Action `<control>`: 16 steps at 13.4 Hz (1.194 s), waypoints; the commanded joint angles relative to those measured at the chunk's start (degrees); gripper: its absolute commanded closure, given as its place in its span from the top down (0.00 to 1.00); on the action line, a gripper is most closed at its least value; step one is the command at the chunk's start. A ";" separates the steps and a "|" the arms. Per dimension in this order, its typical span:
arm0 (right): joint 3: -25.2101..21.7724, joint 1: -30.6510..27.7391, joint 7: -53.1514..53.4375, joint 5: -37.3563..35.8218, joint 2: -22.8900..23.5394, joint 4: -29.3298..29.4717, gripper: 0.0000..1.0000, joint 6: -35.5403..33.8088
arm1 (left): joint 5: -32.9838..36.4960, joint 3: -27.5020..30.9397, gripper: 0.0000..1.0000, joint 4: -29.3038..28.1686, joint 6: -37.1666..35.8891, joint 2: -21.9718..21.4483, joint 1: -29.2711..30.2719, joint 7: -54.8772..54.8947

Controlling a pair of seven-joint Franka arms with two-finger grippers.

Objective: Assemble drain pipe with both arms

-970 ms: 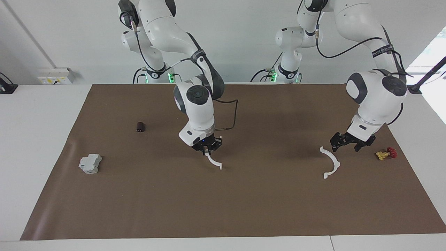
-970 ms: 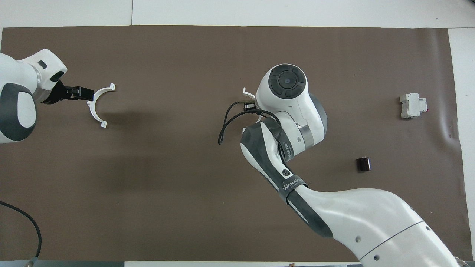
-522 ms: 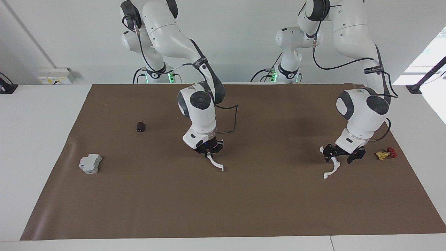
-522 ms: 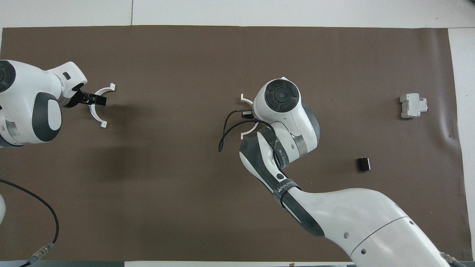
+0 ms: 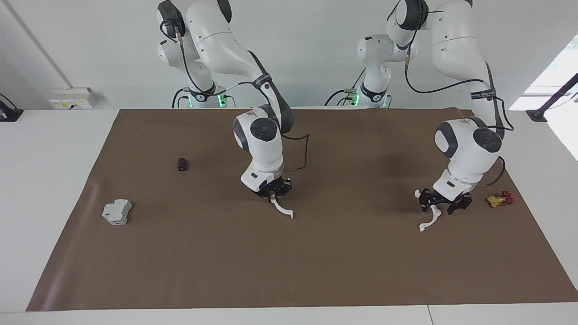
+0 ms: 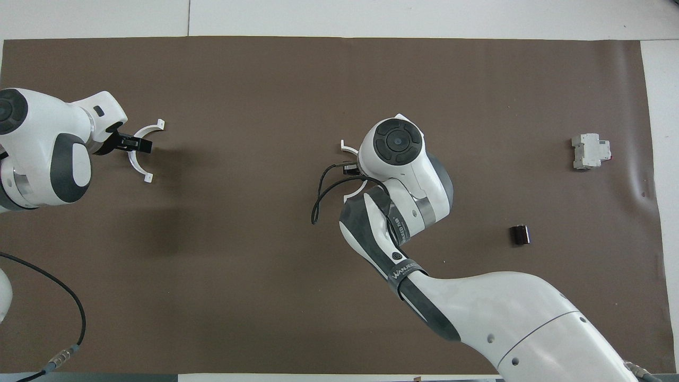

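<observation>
The drain pipe is in two white half-ring pieces. One half-ring (image 5: 282, 209) (image 6: 345, 145) hangs from my right gripper (image 5: 272, 193), which is shut on the middle of its arc over the middle of the brown mat; in the overhead view the right wrist hides most of it. The other half-ring (image 5: 428, 219) (image 6: 147, 178) lies on the mat toward the left arm's end. My left gripper (image 5: 437, 205) (image 6: 139, 143) is down over the middle of its arc, open, with one finger on each side of the arc.
A grey boxy block (image 5: 117, 212) (image 6: 590, 151) and a small dark cylinder (image 5: 181, 164) (image 6: 520, 234) sit toward the right arm's end. A yellow-and-red valve (image 5: 499, 199) lies close beside the left gripper, at the mat's (image 5: 316, 271) edge.
The left gripper came down from beside the lying half-ring to straddle its arc, and its fingers have drawn closer. The right gripper shifted slightly toward the left arm's end with its piece.
</observation>
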 commanded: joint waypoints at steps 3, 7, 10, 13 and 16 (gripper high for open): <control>0.14 -0.21 -1.55 0.54 -0.94 -1.60 0.62 2.42 | -0.36 0.07 0.13 -1.27 2.36 0.17 0.46 1.24; 0.05 -0.74 -1.64 -0.24 -0.33 5.47 1.00 -3.51 | -0.27 0.16 0.00 -0.84 2.19 0.09 0.37 1.24; -0.39 -6.33 -3.29 -2.44 -4.25 11.40 1.00 -14.51 | -0.27 0.25 0.00 1.17 -0.95 -0.70 -0.33 0.98; -0.56 -13.02 -8.49 -2.36 -12.51 12.80 1.00 -28.02 | 0.25 0.42 0.00 3.73 -4.39 -2.11 -2.61 0.27; -0.74 -18.29 -11.28 -2.53 -21.64 14.58 1.00 -42.89 | 4.90 0.43 0.00 8.55 -10.80 -1.94 -6.91 -6.01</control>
